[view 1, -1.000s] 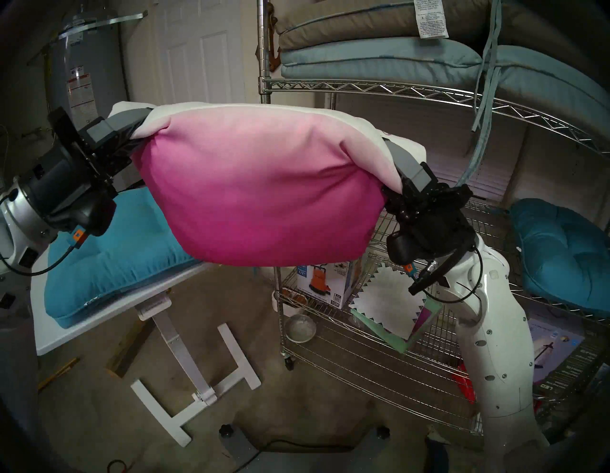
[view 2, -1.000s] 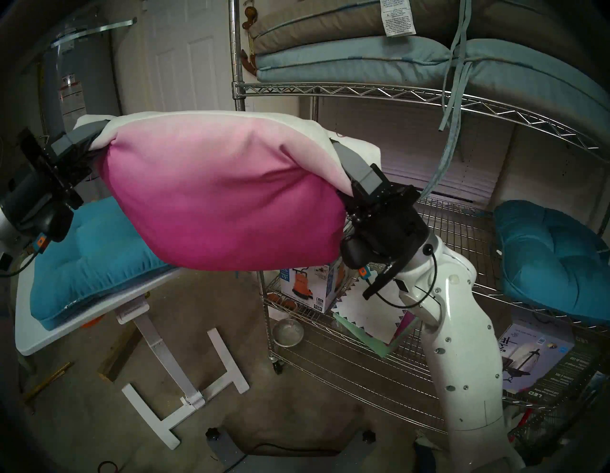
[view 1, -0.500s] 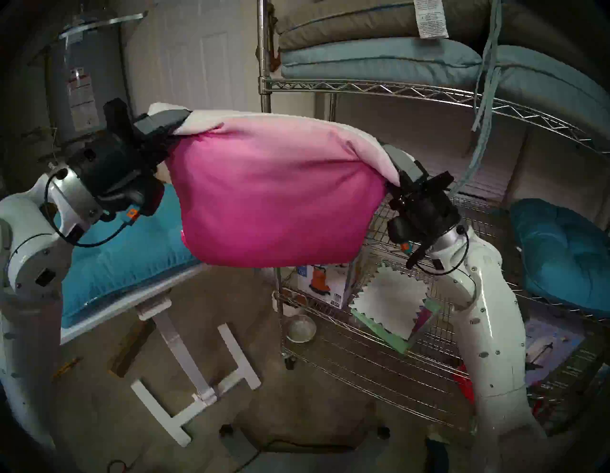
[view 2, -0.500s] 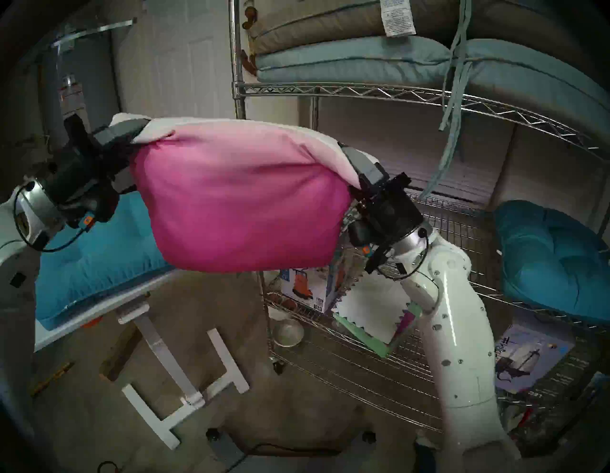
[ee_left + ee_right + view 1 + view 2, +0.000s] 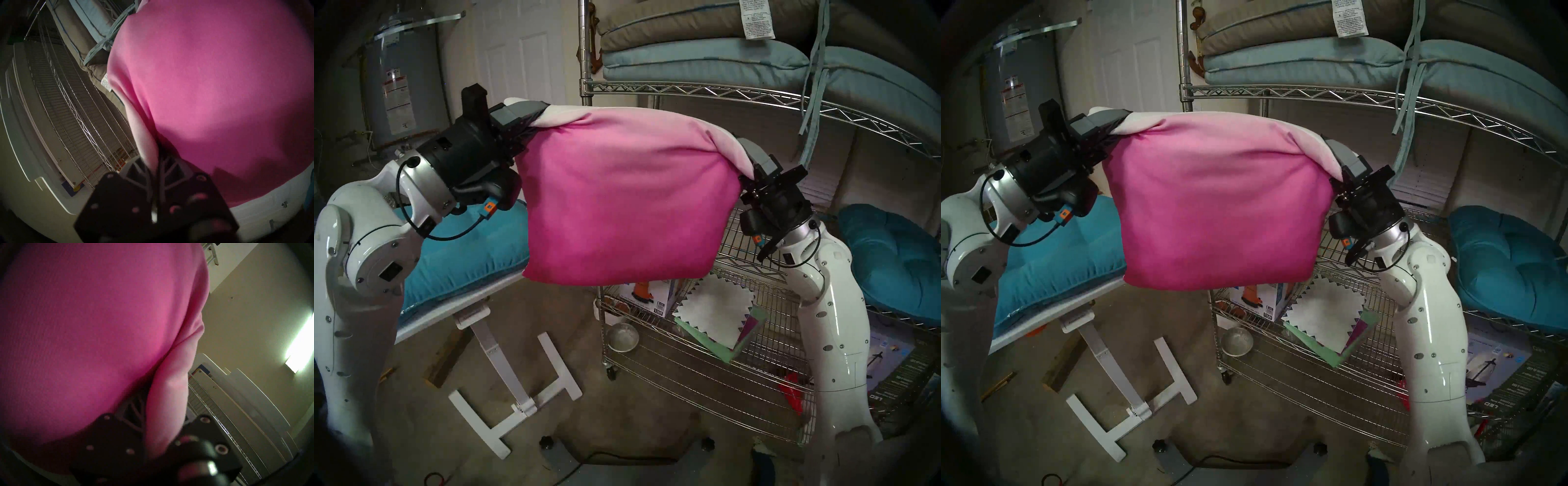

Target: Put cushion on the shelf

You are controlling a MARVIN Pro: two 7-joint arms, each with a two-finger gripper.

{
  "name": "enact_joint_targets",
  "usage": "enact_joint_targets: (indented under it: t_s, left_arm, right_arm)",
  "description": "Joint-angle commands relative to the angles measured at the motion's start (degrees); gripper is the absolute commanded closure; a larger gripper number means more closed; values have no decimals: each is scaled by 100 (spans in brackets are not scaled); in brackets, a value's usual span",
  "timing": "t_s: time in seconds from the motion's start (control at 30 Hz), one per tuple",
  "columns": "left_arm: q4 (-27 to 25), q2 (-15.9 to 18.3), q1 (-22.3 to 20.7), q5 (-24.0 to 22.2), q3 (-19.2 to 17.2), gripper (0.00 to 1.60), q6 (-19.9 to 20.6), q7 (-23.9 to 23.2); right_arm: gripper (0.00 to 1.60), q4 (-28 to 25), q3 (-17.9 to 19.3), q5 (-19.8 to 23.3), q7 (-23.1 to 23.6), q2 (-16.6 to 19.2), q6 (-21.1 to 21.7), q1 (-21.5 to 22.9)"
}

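Pink face toward you, the cushion [image 5: 619, 207] hangs with its long axis level, side to side. Your left end effector [image 5: 534, 117] and right end effector [image 5: 743, 151] each pinch an upper corner beside the shelf [image 5: 721, 91].

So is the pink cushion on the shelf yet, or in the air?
In the air: the cushion hangs between left hand and right hand, short of the shelf.

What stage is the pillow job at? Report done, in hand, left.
Done: the pillow is off the white table and in the air. In hand: the left claw and the right claw each pinch an upper corner, so it hangs between them before the wire rack. Left: set it on a tier and let go.
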Motion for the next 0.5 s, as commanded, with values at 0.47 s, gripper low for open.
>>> enact_joint_targets:
  t_s: [0.47]
  left_arm:
    - [1206, 323, -1391, 313, 17, 160, 43, 143]
  right_arm:
    - [160, 516, 180, 42, 2, 199, -225, 920]
